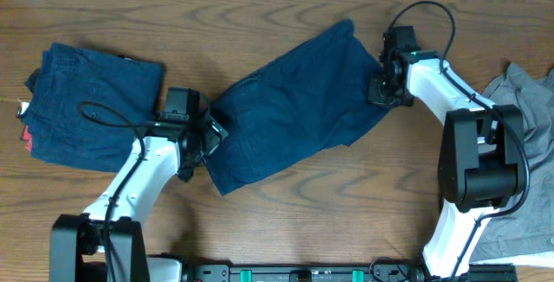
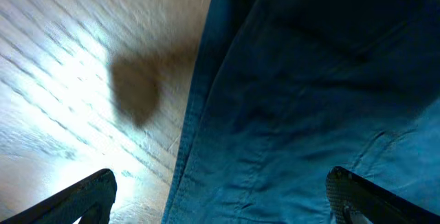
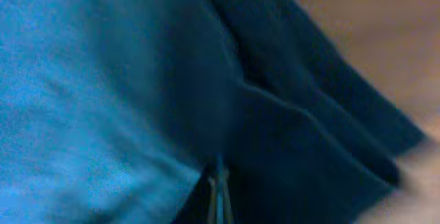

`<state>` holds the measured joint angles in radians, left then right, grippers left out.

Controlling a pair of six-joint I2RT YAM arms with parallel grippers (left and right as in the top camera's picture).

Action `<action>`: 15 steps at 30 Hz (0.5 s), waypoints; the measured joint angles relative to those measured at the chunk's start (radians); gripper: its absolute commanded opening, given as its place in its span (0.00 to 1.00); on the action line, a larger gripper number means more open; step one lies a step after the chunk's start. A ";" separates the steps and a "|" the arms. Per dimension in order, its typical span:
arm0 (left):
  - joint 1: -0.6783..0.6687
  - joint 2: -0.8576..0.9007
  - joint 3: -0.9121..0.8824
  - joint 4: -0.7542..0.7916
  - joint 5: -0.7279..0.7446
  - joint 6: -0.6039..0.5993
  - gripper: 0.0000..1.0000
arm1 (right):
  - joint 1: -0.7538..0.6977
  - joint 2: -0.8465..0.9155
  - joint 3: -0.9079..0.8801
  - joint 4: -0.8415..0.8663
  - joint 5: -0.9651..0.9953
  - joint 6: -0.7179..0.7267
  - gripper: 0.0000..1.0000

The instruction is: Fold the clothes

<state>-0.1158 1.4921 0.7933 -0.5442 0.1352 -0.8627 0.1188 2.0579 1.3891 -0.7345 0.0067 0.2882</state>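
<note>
A pair of dark navy shorts [image 1: 294, 100] lies spread diagonally across the middle of the table. My left gripper [image 1: 208, 137] is open at its lower-left edge. In the left wrist view the fingers [image 2: 220, 200] stand wide apart over the hem [image 2: 289, 114], with bare wood to the left. My right gripper [image 1: 381, 87] is at the shorts' right end. In the right wrist view the fingers [image 3: 218, 189] are pressed together on the navy fabric [image 3: 103, 80]. A second pair of navy shorts [image 1: 91, 109] lies folded at the far left, with a red-and-white label [image 1: 26, 135] at its edge.
A grey garment [image 1: 528, 100] lies at the right edge of the table, partly under the right arm [image 1: 472, 157]. Bare wooden tabletop [image 1: 346, 195] shows in front of the shorts and along the back.
</note>
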 measured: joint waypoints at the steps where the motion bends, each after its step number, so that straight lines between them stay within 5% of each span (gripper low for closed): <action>1: 0.000 0.006 -0.011 0.015 0.010 0.000 0.99 | -0.005 0.002 0.000 -0.033 0.018 0.014 0.01; 12: 0.000 0.090 -0.046 0.266 0.097 0.174 0.88 | -0.059 0.001 0.002 -0.197 0.085 0.122 0.01; 15: 0.002 0.126 -0.033 0.340 0.182 0.230 0.75 | -0.059 -0.008 -0.002 -0.196 0.092 0.129 0.02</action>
<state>-0.1143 1.6184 0.7601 -0.2047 0.3176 -0.6323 0.0597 2.0502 1.3876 -0.9310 0.0986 0.4171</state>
